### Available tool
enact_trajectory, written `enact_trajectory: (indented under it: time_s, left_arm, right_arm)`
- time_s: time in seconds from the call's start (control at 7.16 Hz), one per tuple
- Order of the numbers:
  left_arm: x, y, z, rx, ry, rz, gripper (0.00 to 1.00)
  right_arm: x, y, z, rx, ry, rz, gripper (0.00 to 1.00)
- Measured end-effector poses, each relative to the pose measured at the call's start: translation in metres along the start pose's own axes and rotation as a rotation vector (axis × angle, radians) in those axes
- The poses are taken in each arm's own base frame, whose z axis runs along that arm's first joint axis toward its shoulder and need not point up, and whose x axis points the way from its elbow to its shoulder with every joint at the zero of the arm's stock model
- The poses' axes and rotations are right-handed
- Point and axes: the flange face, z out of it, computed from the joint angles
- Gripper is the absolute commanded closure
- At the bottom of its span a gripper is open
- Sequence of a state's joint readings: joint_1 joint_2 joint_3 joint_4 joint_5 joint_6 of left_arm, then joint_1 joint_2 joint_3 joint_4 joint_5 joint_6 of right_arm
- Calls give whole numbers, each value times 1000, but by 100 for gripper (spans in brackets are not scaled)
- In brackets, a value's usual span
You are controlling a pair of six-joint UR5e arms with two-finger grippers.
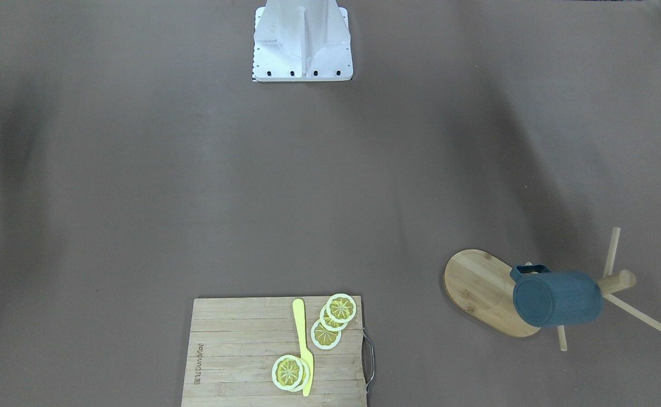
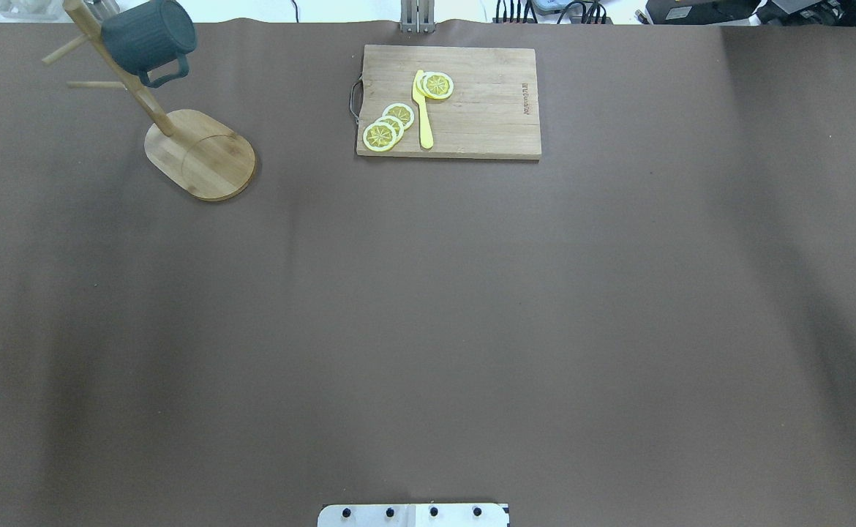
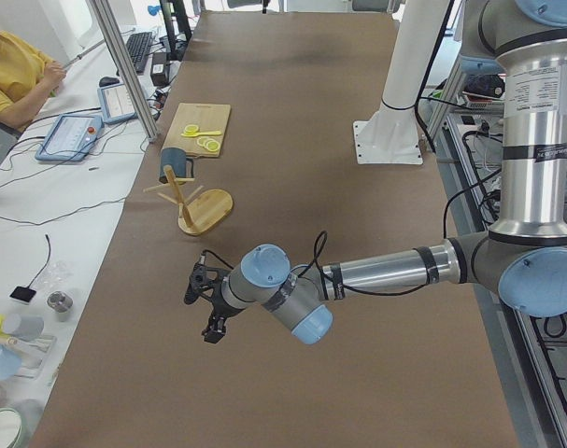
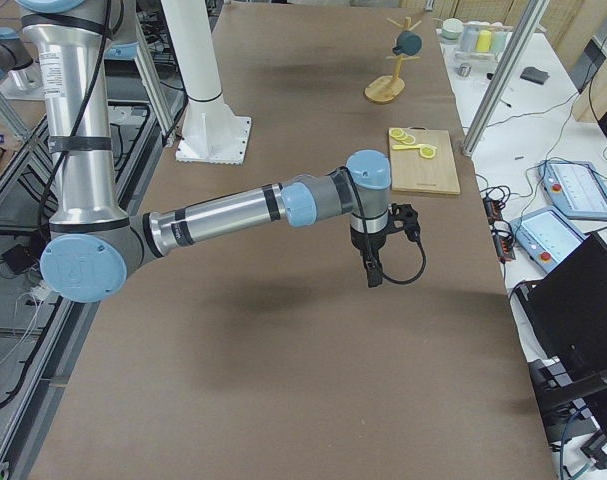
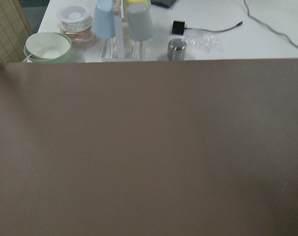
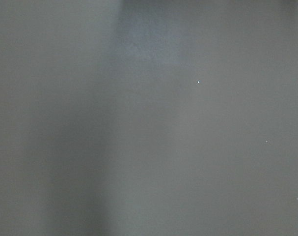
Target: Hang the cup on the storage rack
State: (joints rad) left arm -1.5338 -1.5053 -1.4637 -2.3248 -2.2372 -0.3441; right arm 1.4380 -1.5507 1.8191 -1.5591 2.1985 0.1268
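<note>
the cup point(image 2: 148, 36) hangs on the storage rack point(image 2: 201, 154), up near the top of the post, its squarish handle hooked on one of the thin pegs. its body is tipped sideways and hangs clear of the table point(image 2: 428, 293), over the oval base. in the front-facing view the cup's flat bottom faces the camera. no gripper touches it. the rack stands upright at the far left of the table, seen from the robot's side, with its other pegs bare.

to the right of the rack, along the far edge, lies a wooden cutting board point(image 2: 486, 110) with a metal handle on its left end. a yellow knife point(image 2: 423, 110) lies on it, with lemon slices point(image 2: 388, 126) on both sides of the blade.

both arms are held well back from the rack, over bare brown table. the left gripper point(image 3: 204, 303) shows only in the left side view, nearer the robot than the rack, and i cannot tell whether its jaws are wide or narrow. the right gripper point(image 4: 371, 268) shows only in the right side view, pointing down above the table on the near side of the board, and its state cannot be told either.

the left wrist view looks past the table's edge to a white bench point(image 5: 266, 39) with a pale green bowl point(image 5: 47, 46) and upturned cups point(image 5: 103, 19). a person in yellow point(image 3: 12, 65) sits at that bench.
</note>
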Motion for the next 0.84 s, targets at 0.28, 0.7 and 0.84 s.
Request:
enact_trajectory:
  time_s: [0.28,0.7,0.84]
  left_arm:
    - [18,-9,-16,-196,-5,37,2]
    - [39,2,-45,-405,-7,-21,2]
    - [37,9,-44,-427,-7,-33,2]
  right_arm:
    - [23,20,5,-18,12,12,0]
    - [26,25,7,-40,-2,22,0]
    - [24,24,7,-52,-18,30,0]
